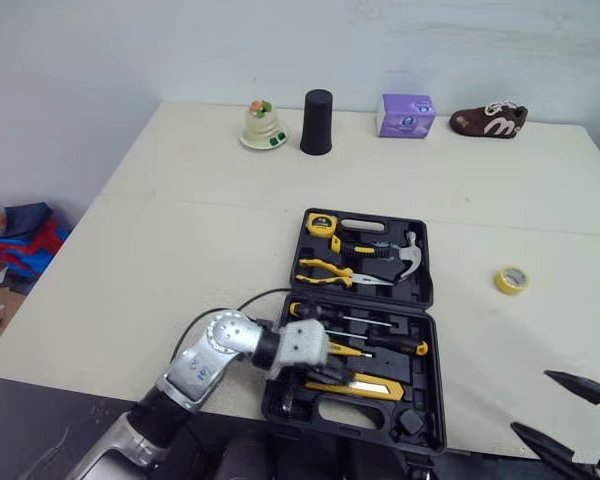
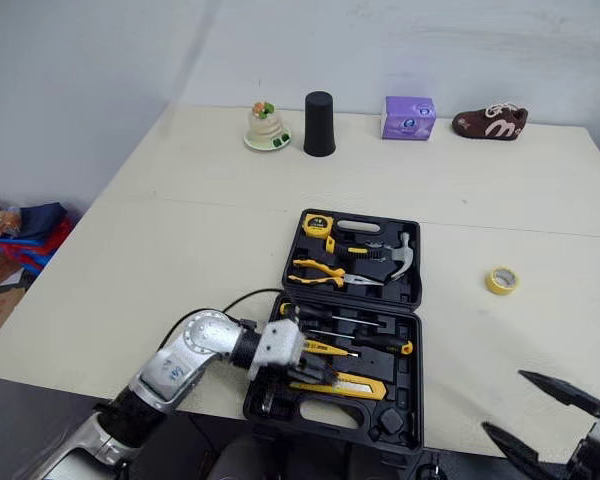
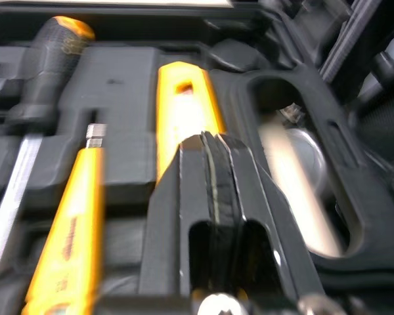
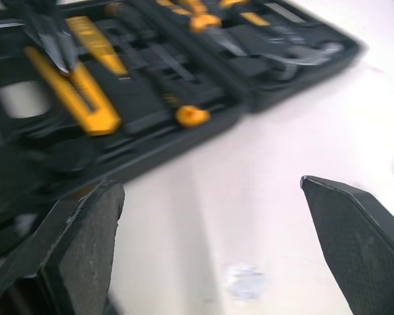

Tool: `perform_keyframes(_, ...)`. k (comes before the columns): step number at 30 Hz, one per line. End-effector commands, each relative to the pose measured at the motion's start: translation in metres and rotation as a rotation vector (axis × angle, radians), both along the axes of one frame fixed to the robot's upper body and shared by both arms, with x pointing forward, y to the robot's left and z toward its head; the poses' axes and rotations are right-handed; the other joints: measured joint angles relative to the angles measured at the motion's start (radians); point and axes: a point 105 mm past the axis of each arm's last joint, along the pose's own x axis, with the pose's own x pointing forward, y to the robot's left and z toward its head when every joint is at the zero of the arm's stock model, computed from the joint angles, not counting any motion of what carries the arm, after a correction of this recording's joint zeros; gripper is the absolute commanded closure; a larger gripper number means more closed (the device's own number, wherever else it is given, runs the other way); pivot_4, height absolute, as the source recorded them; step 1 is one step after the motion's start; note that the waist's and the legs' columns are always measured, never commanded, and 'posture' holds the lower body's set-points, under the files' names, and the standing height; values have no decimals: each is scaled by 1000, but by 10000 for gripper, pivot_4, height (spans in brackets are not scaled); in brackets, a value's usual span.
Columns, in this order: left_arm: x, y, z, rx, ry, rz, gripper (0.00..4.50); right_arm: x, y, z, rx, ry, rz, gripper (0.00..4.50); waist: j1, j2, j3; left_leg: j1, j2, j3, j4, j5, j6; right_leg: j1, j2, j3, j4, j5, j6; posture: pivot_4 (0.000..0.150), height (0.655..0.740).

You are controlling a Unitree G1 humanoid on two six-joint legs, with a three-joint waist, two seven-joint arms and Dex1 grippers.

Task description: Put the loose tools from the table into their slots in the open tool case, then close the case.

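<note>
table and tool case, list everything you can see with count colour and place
table: one, cream
tool case: one, black, open, near front edge
tape measure: one, yellow-black, case far half
pliers: one, yellow handles, far half
hammer: one, silver head, far half
screwdrivers: at least two, black-yellow, near half
utility knife: one, yellow, near half
tape roll: one, yellow, loose, right of case
cup: one, black, far edge
box: one, purple, far edge
shoe: one, brown, far edge
ornament: one, white-green, far edge
left gripper: fingers shut, over near half
right gripper: fingers open, front right
</note>
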Motion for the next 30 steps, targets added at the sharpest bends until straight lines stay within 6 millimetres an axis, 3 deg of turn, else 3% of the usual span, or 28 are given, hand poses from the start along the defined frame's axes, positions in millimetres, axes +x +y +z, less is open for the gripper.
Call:
perform_keyframes(1,15,32,46,-197,9,46,38674,10,-45,13,-25,-125,-246,0,-2,2,1,-1,0,0,0,0,0,-1,0,0,0,0,0,1500,7400)
perform_keyframes(4,30,58,56,-206,-24,136,27899,10,-74,17,-45,-180,-390,0,-3,0,3,-3,0,-1,-1,3,4,-3,0,-2,1,1,1,1500,7400)
perform_keyframes(7,53,93,64,-219,-69,305,15925,2,-109,18,-74,-250,-578,0,-3,0,3,-3,0,-1,-2,1,2,-3,0,-4,0,6,12,1500,7400)
perform_keyframes(8,64,112,66,-216,-101,395,12220,-5,-130,15,-116,-254,-707,0,-3,0,3,-3,0,-2,-2,0,2,-3,1,-4,0,6,12,1500,7400)
perform_keyframes(11,96,167,73,-220,-209,681,441,-21,-158,13,-152,-339,-876,0,-1,0,4,-3,-1,-2,-2,-1,2,-3,1,-5,-1,5,13,1500,7400)
perform_keyframes(13,113,214,78,-223,-277,907,441,-36,-174,4,-170,-344,-993,0,-3,-1,4,-4,-1,-2,-3,-1,2,-4,1,-5,-1,5,13,1500,7400)
perform_keyframes(17,123,275,71,-144,-327,1163,441,-68,-205,-17,-229,-268,-1236,0,-6,-2,6,-3,0,-2,-3,-1,1,-5,1,-5,0,4,14,1500,7400)
perform_keyframes(20,124,318,77,-162,-361,1367,441,-92,-220,-21,-240,-282,-1363,0,-7,-2,6,-3,-1,-1,-4,-1,1,-4,0,-4,0,5,14,1500,7400)
perform_keyframes(22,125,326,78,-171,-368,1410,441,-92,-220,-23,-235,-291,-1370,0,-8,-2,6,-3,-1,0,-4,-2,0,-5,-1,-4,0,5,14,1500,7400)
perform_keyframes(25,129,321,78,-183,-366,1396,441,-77,-216,-24,-217,-319,-1339,0,-8,-3,6,-4,-1,1,-5,-3,-2,-8,-1,-3,1,5,14,1500,7400)
perform_keyframes(30,134,285,84,-268,-348,1255,441,-22,-212,-2,-213,-356,-1212,0,-12,-3,6,-3,0,2,-4,-2,-5,-9,-1,-1,4,7,18,1500,7400)
